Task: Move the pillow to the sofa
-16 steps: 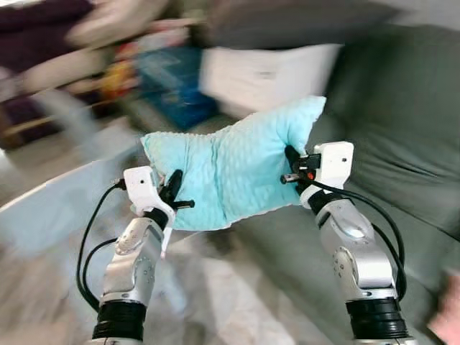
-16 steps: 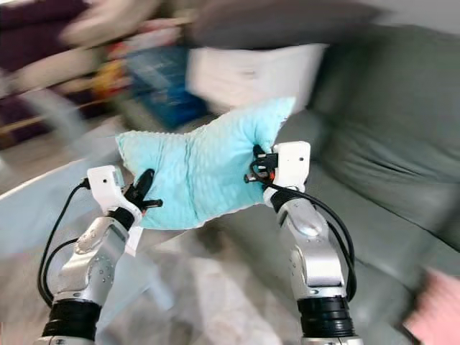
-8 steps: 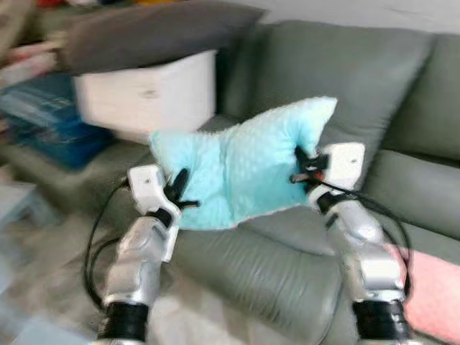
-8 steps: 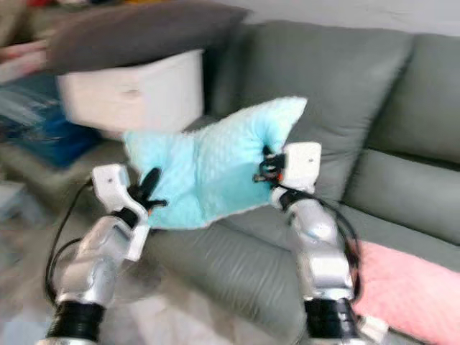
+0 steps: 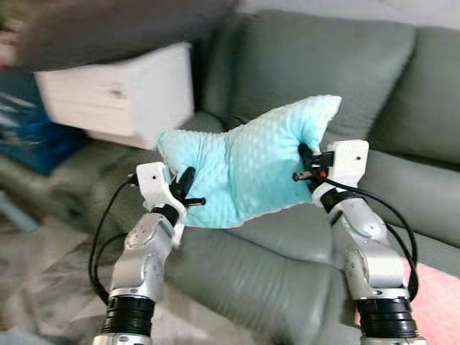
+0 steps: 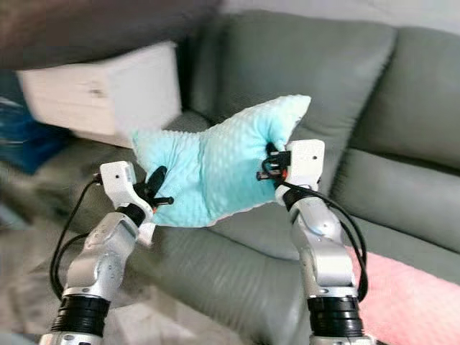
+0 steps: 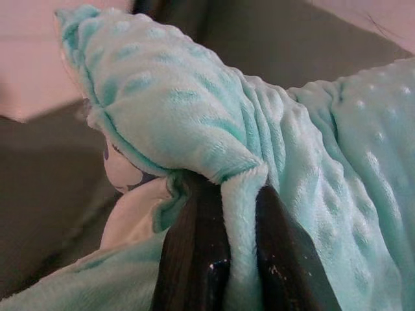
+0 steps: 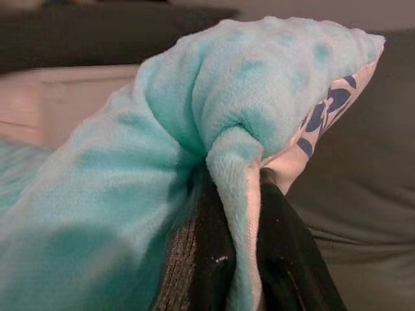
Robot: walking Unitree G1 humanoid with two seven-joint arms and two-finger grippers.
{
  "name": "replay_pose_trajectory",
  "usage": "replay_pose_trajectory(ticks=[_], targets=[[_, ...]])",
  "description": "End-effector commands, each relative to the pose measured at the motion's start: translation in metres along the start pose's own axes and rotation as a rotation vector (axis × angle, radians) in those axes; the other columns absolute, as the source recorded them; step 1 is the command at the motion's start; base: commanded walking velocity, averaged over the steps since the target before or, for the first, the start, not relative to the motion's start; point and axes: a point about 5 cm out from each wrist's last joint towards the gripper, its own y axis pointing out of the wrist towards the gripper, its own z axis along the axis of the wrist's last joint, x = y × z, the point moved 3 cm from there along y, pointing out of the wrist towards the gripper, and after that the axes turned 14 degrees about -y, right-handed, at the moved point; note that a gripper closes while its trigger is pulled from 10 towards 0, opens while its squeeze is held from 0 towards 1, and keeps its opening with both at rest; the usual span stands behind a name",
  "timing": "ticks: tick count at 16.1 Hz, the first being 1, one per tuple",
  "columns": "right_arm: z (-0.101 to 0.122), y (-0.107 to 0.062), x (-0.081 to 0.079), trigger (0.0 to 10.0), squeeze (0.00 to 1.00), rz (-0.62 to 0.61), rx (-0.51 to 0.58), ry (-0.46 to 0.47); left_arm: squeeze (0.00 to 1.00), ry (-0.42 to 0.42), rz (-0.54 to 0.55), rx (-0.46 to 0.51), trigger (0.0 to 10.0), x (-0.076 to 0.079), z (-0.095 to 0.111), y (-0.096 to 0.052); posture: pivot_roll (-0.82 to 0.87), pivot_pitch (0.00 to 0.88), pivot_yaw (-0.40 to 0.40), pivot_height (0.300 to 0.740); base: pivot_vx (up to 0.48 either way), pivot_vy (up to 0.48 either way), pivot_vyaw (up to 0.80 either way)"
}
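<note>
From the head, the blue pillow (image 5: 244,172) hangs in the air over the grey sofa (image 5: 302,237), between the left pincer (image 5: 188,194) and right pincer (image 5: 305,164). In each wrist view, the black fingers (image 7: 194,259) pinch just a thin fold of pillow edge. That fold could slip out, and the pillow might drop to the floor.

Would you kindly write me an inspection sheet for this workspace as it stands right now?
Surface: grey sofa directly ahead, its seat below the load.
Job's things: turquoise pillow held in the air above the seat, not yet resting on it.
Clutter: pink cushion lying on the seat at the robot's right.
Grippers: left gripper pinches the pillow's lower left edge; right gripper pinches the middle of its right edge, both with fabric between the fingers.
Cables: black cables loop along both forearms, clear of the pillow.
Surroundings: white storage box with a dark grey cushion on top at the sofa's left end; blue items beyond, blurred.
</note>
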Motion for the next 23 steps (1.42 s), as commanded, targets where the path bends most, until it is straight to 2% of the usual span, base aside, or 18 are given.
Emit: replay_pose_trajectory(ticks=[1,8,12,14,18,20,23], targets=[[0.01,0.002,-0.007,10.0,0.0,0.021,0.04,0.007,0.0,0.011,-0.012,-0.004,10.0,-0.002,0.003,-0.001,-0.19,0.0,0.036,0.74,0.0,0.48,0.0],[0.01,0.002,-0.006,10.0,0.0,0.012,0.039,0.007,0.0,0.041,-0.028,-0.034,10.0,0.001,-0.002,-0.001,-0.19,0.0,0.04,0.74,0.0,0.48,0.0],[0.01,0.003,-0.005,10.0,0.0,0.003,0.035,0.007,0.0,0.117,-0.04,-0.058,10.0,0.005,-0.008,0.0,-0.19,0.0,0.042,0.74,0.0,0.0,0.0],[0.008,0.003,-0.005,10.0,0.0,-0.005,0.024,0.008,0.0,0.128,-0.076,-0.067,10.0,0.01,-0.01,0.001,-0.19,0.0,0.043,0.74,0.0,0.0,0.0],[0.008,0.004,-0.005,10.0,0.0,-0.006,0.022,0.006,0.0,0.163,-0.058,-0.034,10.0,0.007,-0.001,0.004,-0.19,0.0,0.043,0.74,0.0,0.0,-0.79],[0.008,0.004,-0.005,10.0,0.0,-0.006,0.024,0.005,0.0,0.164,-0.059,-0.011,10.0,0.005,0.007,0.007,-0.19,0.0,0.044,0.74,0.0,0.0,-0.8],[0.009,0.005,-0.005,10.0,0.0,-0.006,0.027,0.003,0.0,0.133,-0.061,-0.015,10.0,0.002,0.009,0.008,-0.19,0.0,0.044,0.74,0.0,0.0,-0.8]])
